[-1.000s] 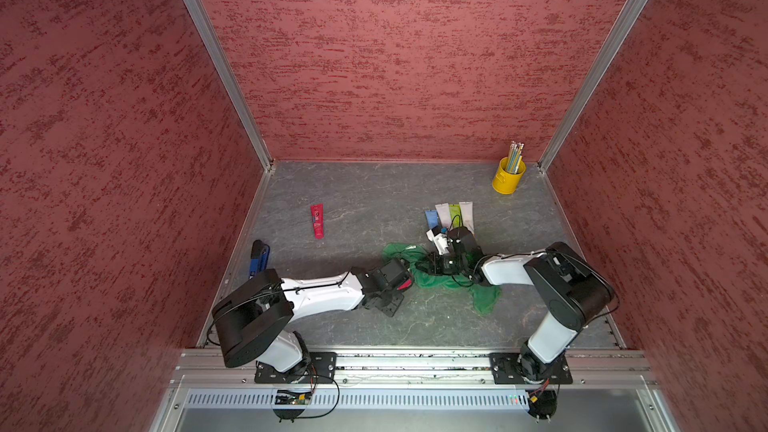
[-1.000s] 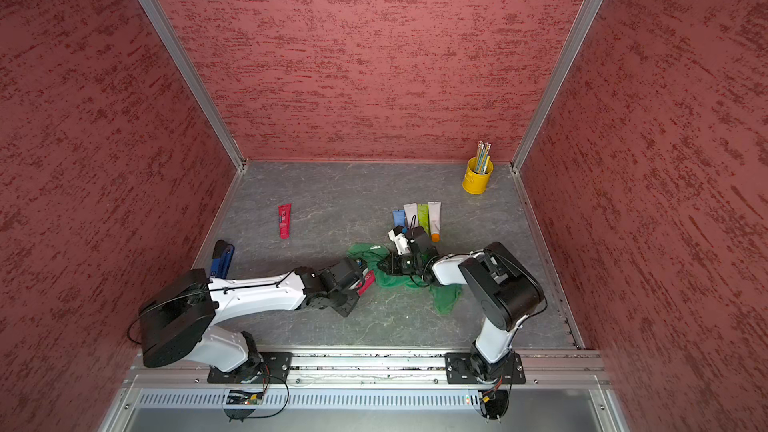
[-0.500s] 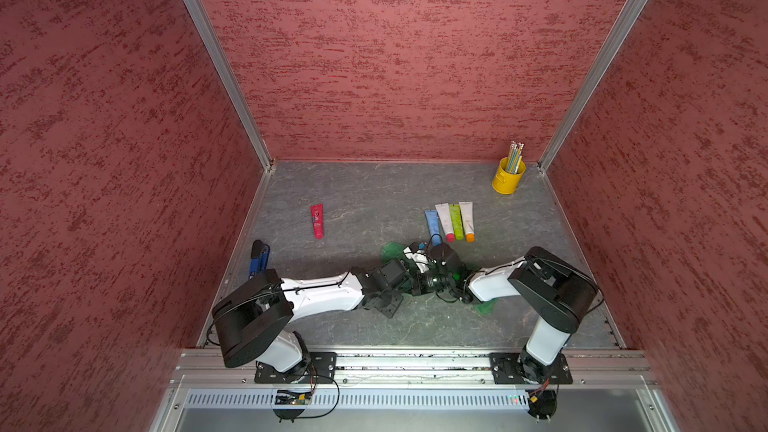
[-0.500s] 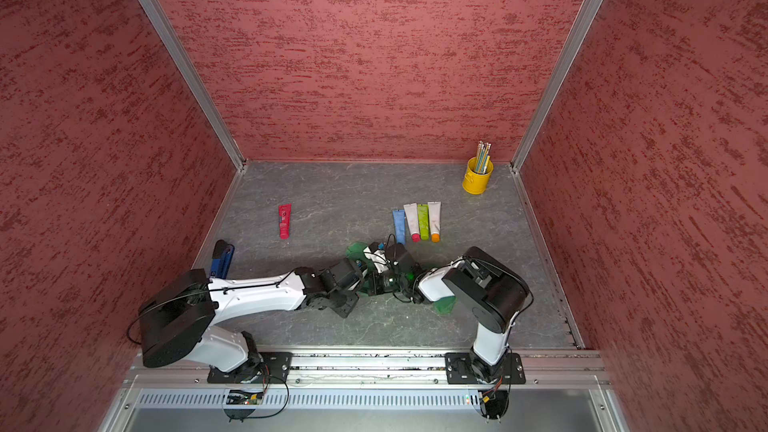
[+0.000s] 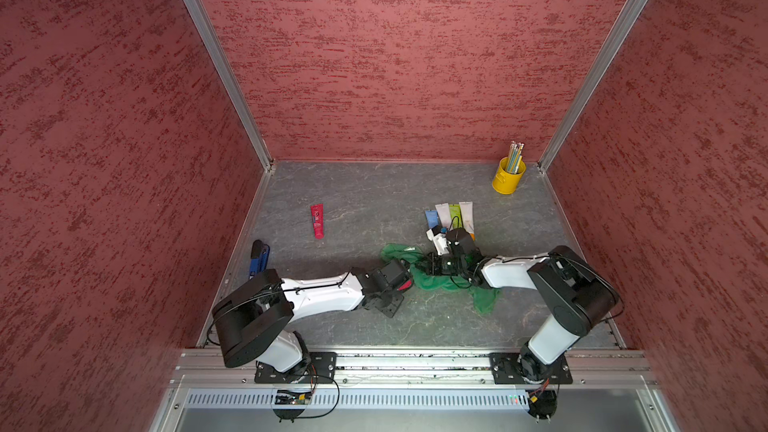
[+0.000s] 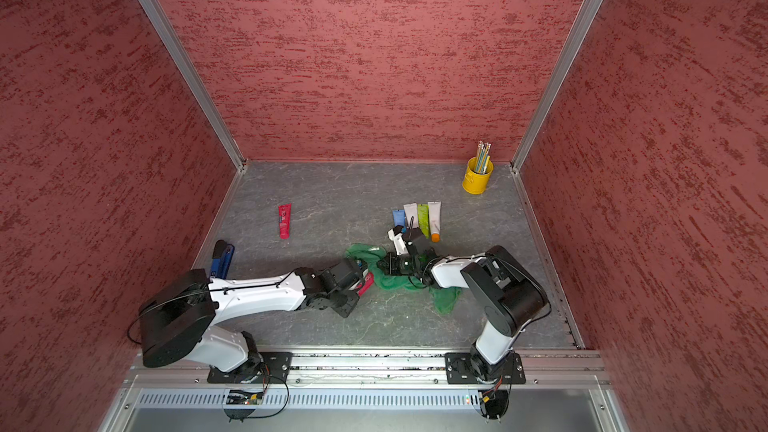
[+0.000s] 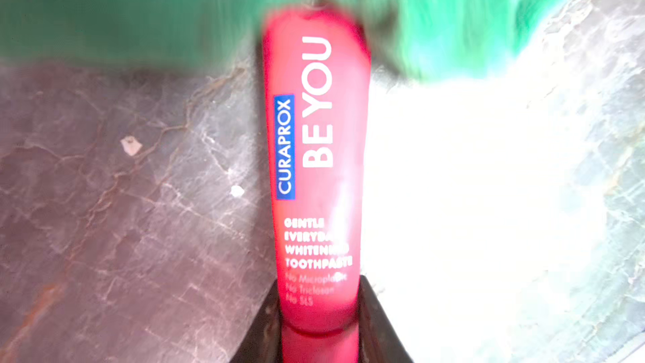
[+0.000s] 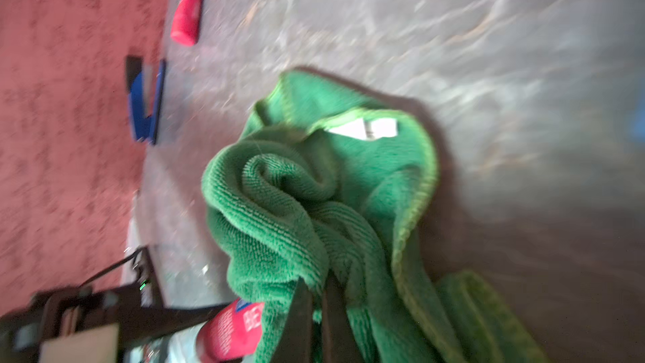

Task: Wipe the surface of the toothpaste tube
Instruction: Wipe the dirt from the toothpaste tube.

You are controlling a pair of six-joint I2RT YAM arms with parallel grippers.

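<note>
Looking for the toothpaste tube (image 7: 316,169) here. It's the red one sticking straight out of the left gripper (image 7: 319,323), right? Low over the table (image 5: 374,201), near the front, between the two arms?

Reply: yep. Left jaws are clamped on one end of it, label facing the wrist cam. The far end disappears under the green cloth (image 8: 279,221). Can't tell if it actually touches the table.

OP: and the right gripper (image 8: 317,309)?

Reply: squeezed tight on a bunched fold of that cloth, the rest trailing on the table. In a top view only a sliver of the tube (image 6: 365,283) pokes out between the left wrist and the cloth.

OP: so what does the next stroke hinge on?

Reply: imo the axis. The tube's long side points from the left jaws straight at the right gripper, so the right arm is the one nearer the free end. I'd guess the cloth has to travel along that line, toward the left jaws, since most of the label looks uncovered. A sideways drag would probably just bend the tube.

OP: anything in the way?

Reply: nah, another red tube (image 5: 317,221) and the yellow pencil cup (image 5: 508,176) sit well apart. The row of four tubes (image 5: 451,214) is just behind the right wrist, off that line.
</note>
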